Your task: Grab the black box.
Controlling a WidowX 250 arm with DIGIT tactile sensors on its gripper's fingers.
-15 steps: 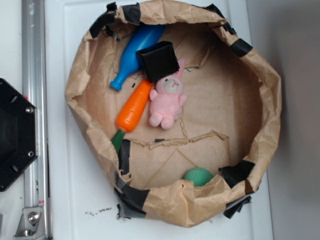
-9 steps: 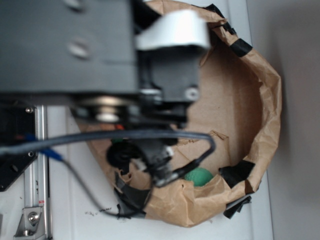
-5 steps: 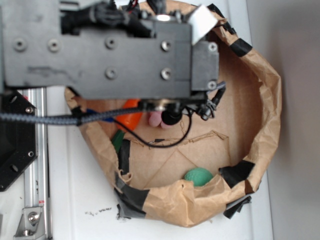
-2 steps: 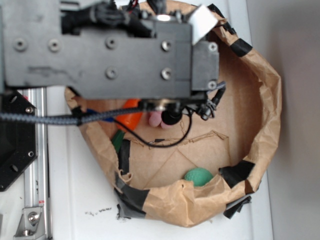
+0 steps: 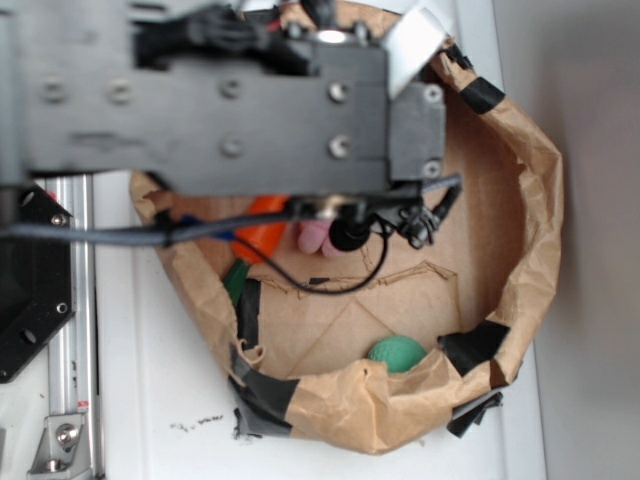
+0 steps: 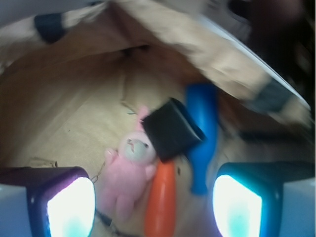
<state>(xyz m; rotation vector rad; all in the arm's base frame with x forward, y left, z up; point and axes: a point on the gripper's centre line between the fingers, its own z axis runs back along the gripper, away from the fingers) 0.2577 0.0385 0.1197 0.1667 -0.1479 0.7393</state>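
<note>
The wrist view shows the black box [image 6: 172, 129] lying tilted on the brown paper floor, ahead of and above my open gripper [image 6: 154, 207]. It rests against a blue bottle [image 6: 202, 133], a pink bunny [image 6: 129, 173] and an orange carrot [image 6: 160, 202]. The lit fingertips [image 6: 71, 207] stand wide apart at the lower corners with nothing between them. In the exterior view my arm [image 5: 230, 110] covers the box; only part of the carrot [image 5: 262, 232] and a bit of the bunny [image 5: 312, 238] show below it.
All the toys sit inside a crumpled paper bag basin [image 5: 525, 200] with taped walls. A green ball [image 5: 397, 353] lies near its front wall. A black hexagonal plate [image 5: 30, 300] and a metal rail [image 5: 75, 330] stand to the left.
My arm came in over the bag and covered the box, bottle and most of the bunny. In the last half second it shifted slightly and looks blurred.
</note>
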